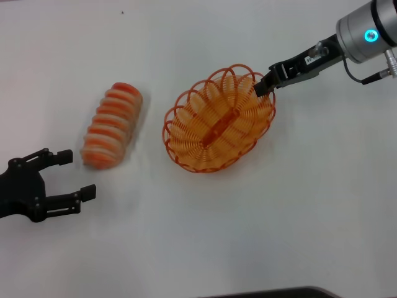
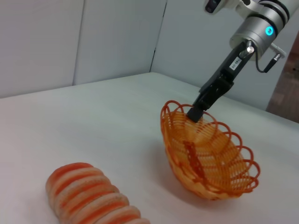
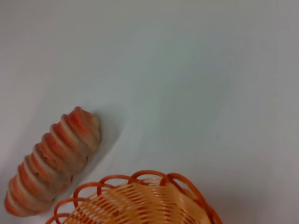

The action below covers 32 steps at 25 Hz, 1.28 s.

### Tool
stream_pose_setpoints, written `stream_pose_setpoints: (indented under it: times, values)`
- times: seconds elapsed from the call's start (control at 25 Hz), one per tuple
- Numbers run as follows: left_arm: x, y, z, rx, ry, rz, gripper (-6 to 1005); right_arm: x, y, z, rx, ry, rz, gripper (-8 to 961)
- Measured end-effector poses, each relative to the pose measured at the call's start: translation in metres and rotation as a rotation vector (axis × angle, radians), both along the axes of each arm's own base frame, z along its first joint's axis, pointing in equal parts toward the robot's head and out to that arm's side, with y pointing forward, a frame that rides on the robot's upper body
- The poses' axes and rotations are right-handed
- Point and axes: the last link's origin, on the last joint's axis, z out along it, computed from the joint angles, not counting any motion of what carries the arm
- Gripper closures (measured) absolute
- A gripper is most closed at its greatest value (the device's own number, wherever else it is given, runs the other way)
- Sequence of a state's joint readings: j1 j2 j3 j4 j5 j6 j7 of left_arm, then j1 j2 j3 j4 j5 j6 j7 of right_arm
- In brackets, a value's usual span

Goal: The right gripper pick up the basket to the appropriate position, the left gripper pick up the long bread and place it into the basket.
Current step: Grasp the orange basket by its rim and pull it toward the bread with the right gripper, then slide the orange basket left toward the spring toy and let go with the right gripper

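Note:
The long bread, orange with pale ridges, lies on the white table left of the orange wire basket. My right gripper reaches in from the upper right and is shut on the basket's far right rim. In the left wrist view the basket sits tilted under the right gripper. My left gripper is open and empty at the lower left, just short of the bread's near end. The bread also shows in the left wrist view and the right wrist view, where the basket rim shows too.
The white table stretches around both objects. A dark edge shows at the bottom of the head view. Pale wall panels stand behind the table in the left wrist view.

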State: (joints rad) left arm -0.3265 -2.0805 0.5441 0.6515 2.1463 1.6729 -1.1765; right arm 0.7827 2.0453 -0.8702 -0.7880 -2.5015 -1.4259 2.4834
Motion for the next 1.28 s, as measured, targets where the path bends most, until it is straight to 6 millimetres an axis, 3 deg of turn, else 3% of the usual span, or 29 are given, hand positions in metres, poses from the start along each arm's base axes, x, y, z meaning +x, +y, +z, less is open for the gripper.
stream_pose_setpoints:
  times: [0.28,0.56,0.8,1.08,1.28]
  values:
    - [0.0,0.001,0.001,0.008,0.001,0.003,102,0.008,-0.01,0.004,-0.005,0.086,-0.13,874]
    - [-0.001,0.007,0.003,0.042,0.006,0.014,105,0.02,-0.02,0.004,0.056,0.235,-0.38,882]
    - [-0.002,0.012,0.005,0.072,0.008,0.029,107,0.033,-0.025,-0.015,0.107,0.316,-0.561,882]
    - [-0.004,0.011,0.005,0.078,0.014,0.036,109,0.035,-0.029,-0.035,0.105,0.35,-0.636,883]
    - [-0.006,0.009,0.006,0.078,0.015,0.039,111,0.038,-0.03,-0.038,0.121,0.36,-0.655,883]
